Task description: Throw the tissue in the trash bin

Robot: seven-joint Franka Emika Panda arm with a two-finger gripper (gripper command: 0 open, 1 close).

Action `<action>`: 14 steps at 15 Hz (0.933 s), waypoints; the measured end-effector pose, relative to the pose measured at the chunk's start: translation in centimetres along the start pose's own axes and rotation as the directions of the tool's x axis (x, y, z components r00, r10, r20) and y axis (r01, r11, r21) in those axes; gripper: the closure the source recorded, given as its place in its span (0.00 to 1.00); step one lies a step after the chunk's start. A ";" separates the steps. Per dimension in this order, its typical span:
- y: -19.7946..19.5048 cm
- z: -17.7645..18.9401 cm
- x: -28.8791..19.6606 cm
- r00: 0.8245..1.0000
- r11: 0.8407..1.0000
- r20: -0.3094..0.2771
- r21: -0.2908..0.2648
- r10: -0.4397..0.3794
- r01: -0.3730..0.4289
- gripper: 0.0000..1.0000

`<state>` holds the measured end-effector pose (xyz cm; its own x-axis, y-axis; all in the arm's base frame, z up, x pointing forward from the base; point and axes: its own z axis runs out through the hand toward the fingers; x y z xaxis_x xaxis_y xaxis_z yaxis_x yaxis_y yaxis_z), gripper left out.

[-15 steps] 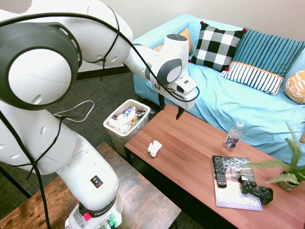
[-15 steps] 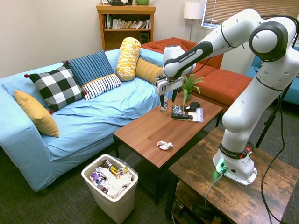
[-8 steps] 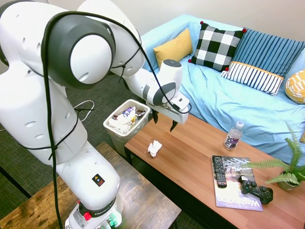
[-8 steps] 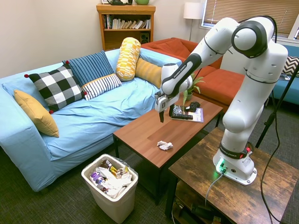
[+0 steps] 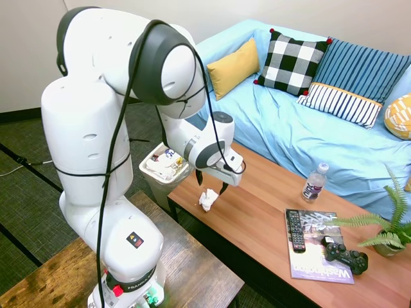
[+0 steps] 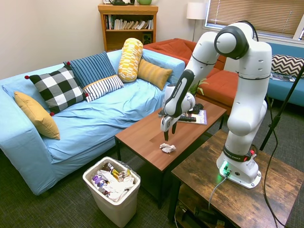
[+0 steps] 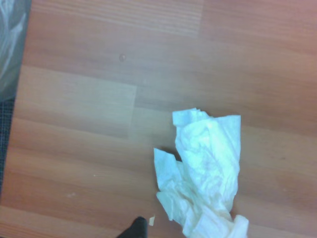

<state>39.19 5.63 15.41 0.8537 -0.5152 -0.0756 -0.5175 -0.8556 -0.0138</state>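
Hovering over tissue, fingers apart

Gripper [image 5: 210,183] is hanging w/ fingers pointing down, spread open, nothing between them. It is sitting just above the tissue [image 5: 207,199], not touching as far as the ext views show. In the second ext view the gripper [image 6: 168,135] is poised over the tissue [image 6: 167,148] at the table end nearest the bin.

Tissue is lying crumpled on the coffee table [image 5: 257,212], near the corner, flat on the wood. Wrist view is showing the tissue [image 7: 205,171] close up, creased and irregular, on reddish-brown woodgrain [image 7: 99,74].

Trash bin [image 5: 162,168] is standing on the carpet just beside that table end, partly hidden behind the arm in the first ext view. Second ext view is giving a clearer look: trash bin [image 6: 114,191] is holding white papers and colourful wrappers, liner folded over the rim.

Further along the table: water bottle [image 5: 313,183] upright near the sofa-side edge; magazine [image 5: 316,247] lying flat w/ a remote [image 5: 295,231] on its near edge and a black game controller [image 5: 344,252] at its far corner. Potted fern [image 5: 385,228] is sitting at the far table end.

Blue sofa [image 5: 302,135] is running behind the table, carrying a checked cushion [image 5: 293,62], a yellow cushion [image 5: 234,65] and striped cushions [image 5: 340,102].
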 end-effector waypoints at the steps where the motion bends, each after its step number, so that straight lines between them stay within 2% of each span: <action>1: 0.0 1.1 0.0 1.000 1.000 0.006 -0.005 -0.001 0.001 0.00; 5: -1.4 5.5 0.7 0.999 0.999 0.031 -0.032 -0.016 0.017 0.00; 6: -1.7 6.3 1.0 0.999 0.999 0.035 -0.038 -0.016 0.017 1.00; 14: -2.0 7.3 1.5 0.999 0.999 0.046 -0.032 0.005 -0.003 1.00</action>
<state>41.11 6.94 8.06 0.8477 -0.5163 -0.1216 -0.5182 -0.8551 0.0184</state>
